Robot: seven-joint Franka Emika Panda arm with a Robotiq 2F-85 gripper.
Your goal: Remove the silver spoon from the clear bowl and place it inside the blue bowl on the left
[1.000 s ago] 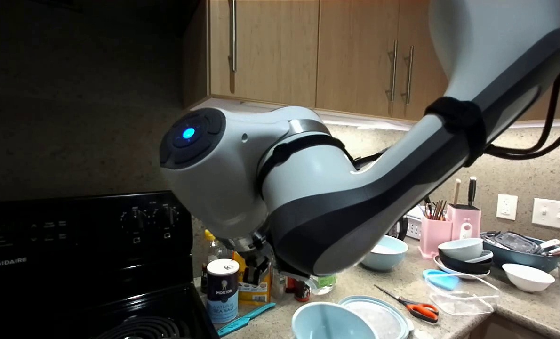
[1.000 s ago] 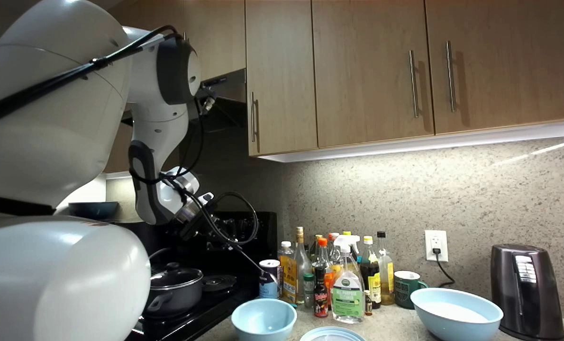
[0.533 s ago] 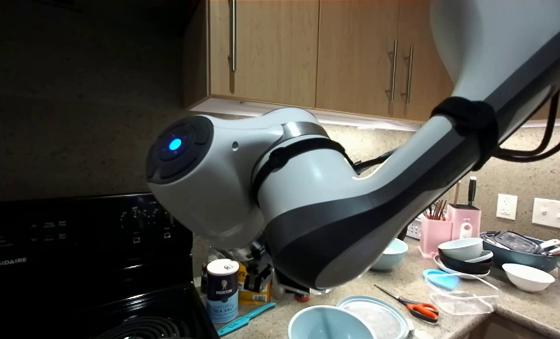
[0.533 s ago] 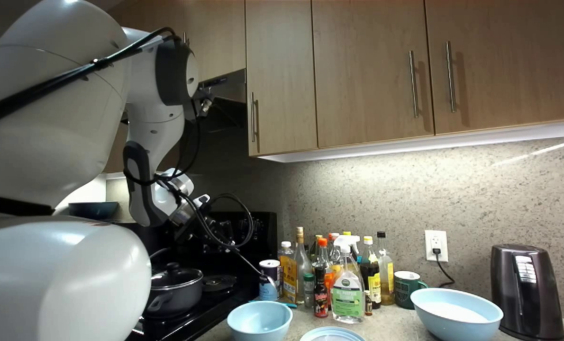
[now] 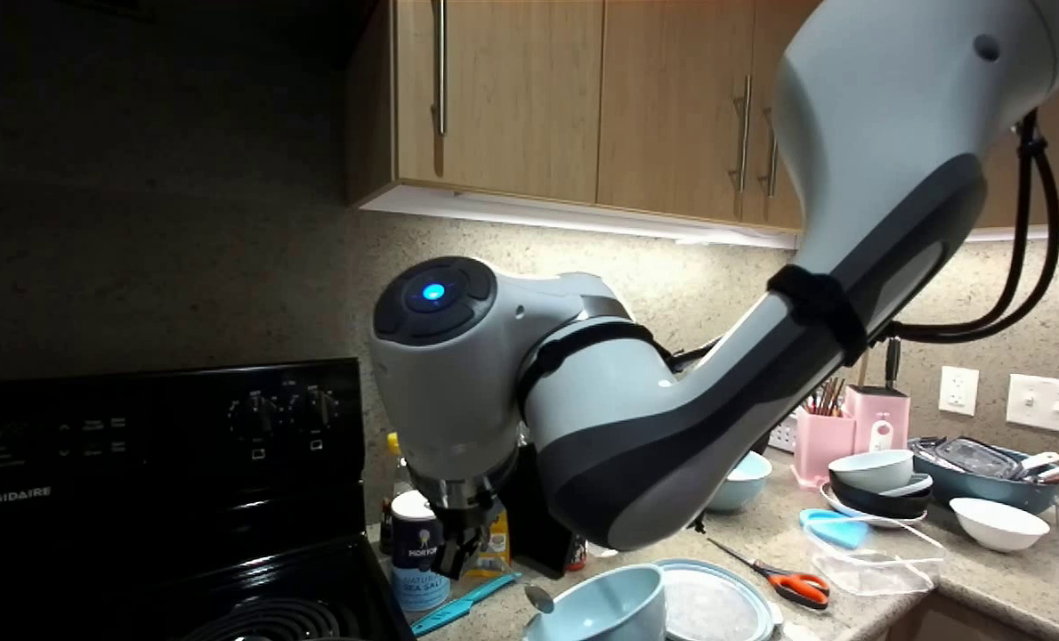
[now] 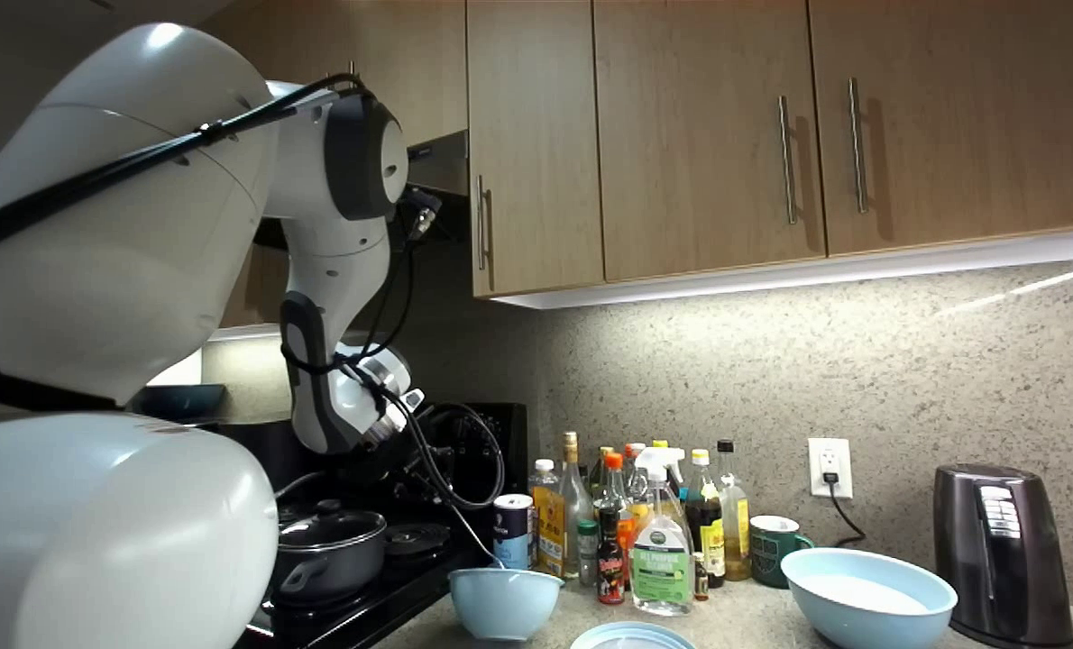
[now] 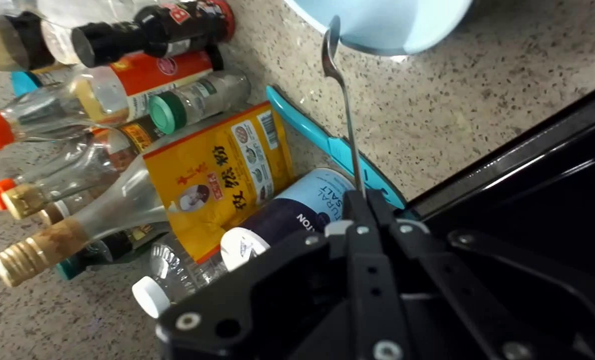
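Observation:
The silver spoon (image 7: 329,52) is pinched by its handle in my gripper (image 7: 366,197), and its head points away from the fingers. That head overlaps the near rim of the blue bowl (image 7: 397,30); whether its tip rests inside I cannot tell. In an exterior view the spoon's head hangs just left of the bowl (image 5: 636,610), below my gripper (image 5: 456,556). The bowl stands tilted, showing mostly its outer wall (image 6: 505,608) in an exterior view, where the thin spoon handle (image 6: 475,536) runs down to the rim. The clear bowl is out of view.
Beside the gripper stand the salt canister (image 7: 297,205) and several bottles (image 6: 609,541). A teal knife (image 7: 305,125) lies below the spoon. The black stove (image 5: 262,499) borders the counter. A round lid (image 5: 716,605) lies by the bowl; another light-blue bowl (image 6: 866,604) stands near the kettle (image 6: 1005,559).
The arm has come lower in both exterior views during the last half second. The spoon's head has reached the bowl's rim, and the bowl has tipped from upright to tilted.

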